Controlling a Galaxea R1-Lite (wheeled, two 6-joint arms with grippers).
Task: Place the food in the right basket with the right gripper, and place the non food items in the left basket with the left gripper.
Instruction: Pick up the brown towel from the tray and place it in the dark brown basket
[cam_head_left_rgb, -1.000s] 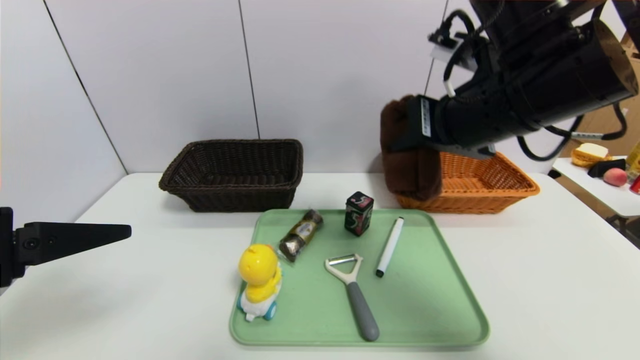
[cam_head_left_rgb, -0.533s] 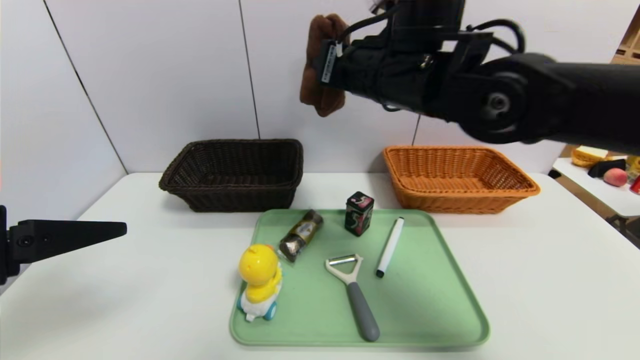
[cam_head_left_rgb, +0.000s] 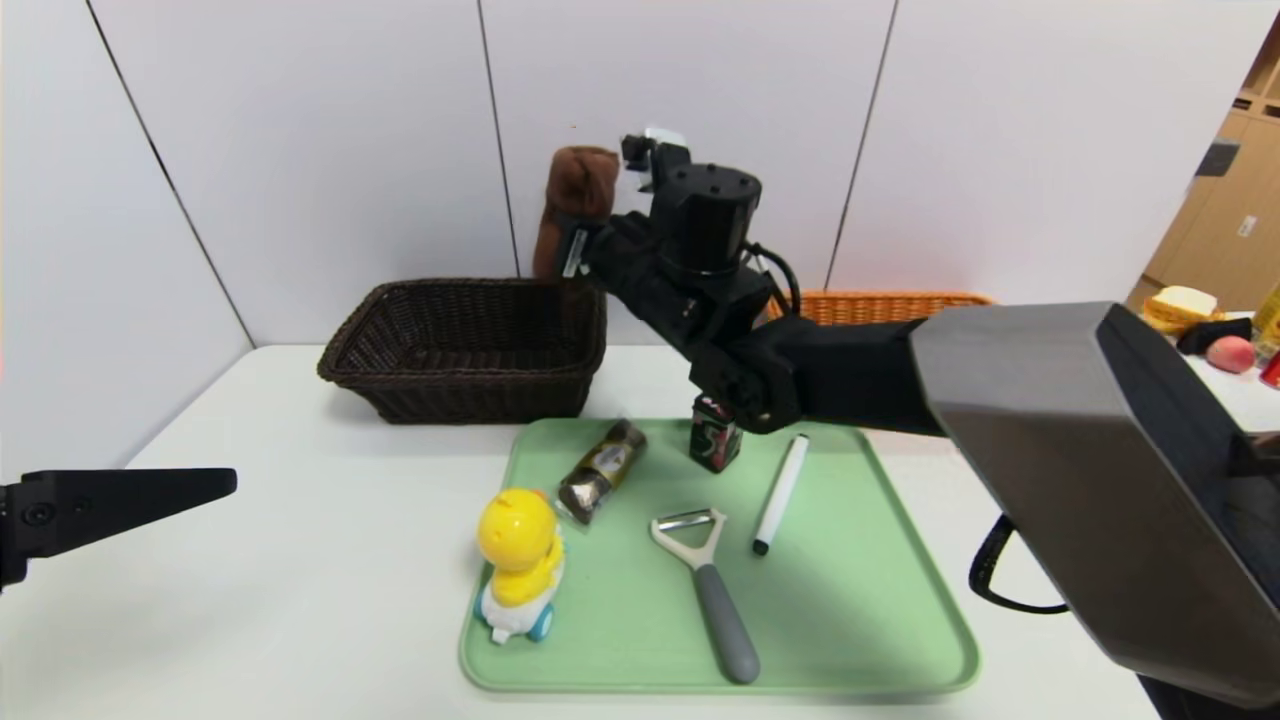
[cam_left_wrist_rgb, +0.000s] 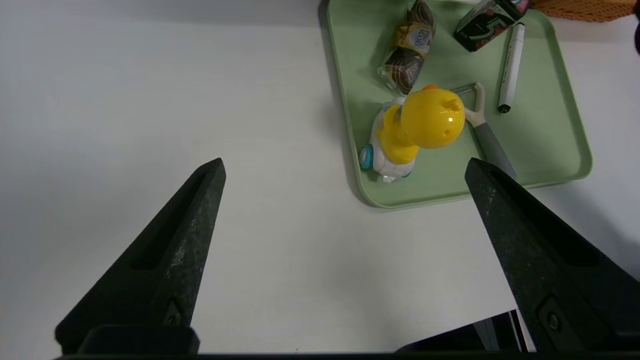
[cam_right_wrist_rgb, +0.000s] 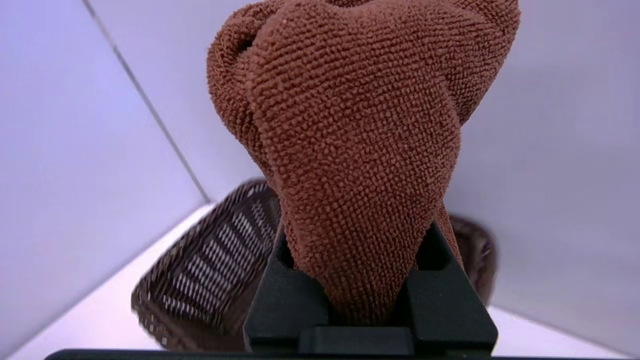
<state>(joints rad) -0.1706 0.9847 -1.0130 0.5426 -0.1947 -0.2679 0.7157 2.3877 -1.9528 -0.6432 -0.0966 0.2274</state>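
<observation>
Right gripper (cam_head_left_rgb: 578, 255) reaches across above the right rim of the dark brown basket (cam_head_left_rgb: 467, 347), clamped on a brown towel (cam_head_left_rgb: 572, 200). Orange basket (cam_head_left_rgb: 880, 305) lies mostly hidden behind the arm. Left gripper (cam_head_left_rgb: 120, 497) hovers at nine o'clock of the green tray (cam_head_left_rgb: 850, 610). On the tray: yellow duck toy (cam_head_left_rgb: 518, 560) at eight o'clock, wrapped chocolates (cam_head_left_rgb: 600, 468) at eleven, dark box (cam_head_left_rgb: 714, 436) at twelve, white marker (cam_head_left_rgb: 779, 493) at one, peeler (cam_head_left_rgb: 706, 585) near centre.

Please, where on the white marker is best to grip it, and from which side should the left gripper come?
Probably the middle of the white marker barrel, from above. It lies flat on the green tray, free of the peeler beside it, so the fingers should close across its thin width. The left gripper is open, off the tray.
</observation>
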